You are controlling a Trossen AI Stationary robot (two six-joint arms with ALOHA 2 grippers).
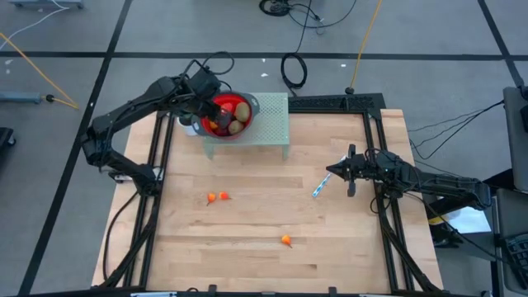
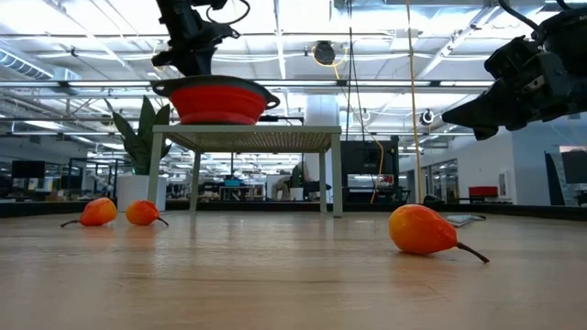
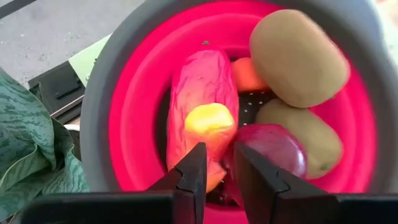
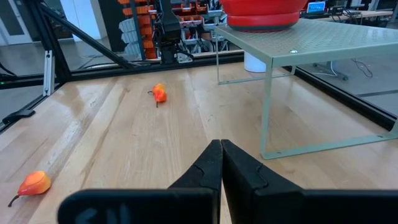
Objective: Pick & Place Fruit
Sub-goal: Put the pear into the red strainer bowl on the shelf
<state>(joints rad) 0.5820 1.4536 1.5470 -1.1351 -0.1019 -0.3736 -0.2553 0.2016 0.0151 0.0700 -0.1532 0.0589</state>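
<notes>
Three orange fruits (image 1: 219,197) on table; left claw (image 3: 216,171) slightly parted, empty, over bowl (image 3: 124,112).

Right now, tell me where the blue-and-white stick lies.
In the high view the blue-and-white stick lies on the table's right half, just in front of the right hand and below the green stand's right corner.

Red bowl (image 1: 245,120) with grey rim up on a pale green perforated stand (image 1: 268,124), near the back edge of the wooden table (image 1: 247,227). Seen level, bowl (image 2: 218,99) perched on the stand's top (image 2: 246,139), slim legs below. Blue-and-white stick (image 1: 319,186) lying flat on the wood, toward the right side, well apart from the stand. Black frame rails (image 1: 375,157) along the table's sides. Cables (image 1: 293,70) coiled on the grey floor behind. Green leafy plant (image 3: 28,149) beside the bowl's rim (image 3: 99,93).
</notes>
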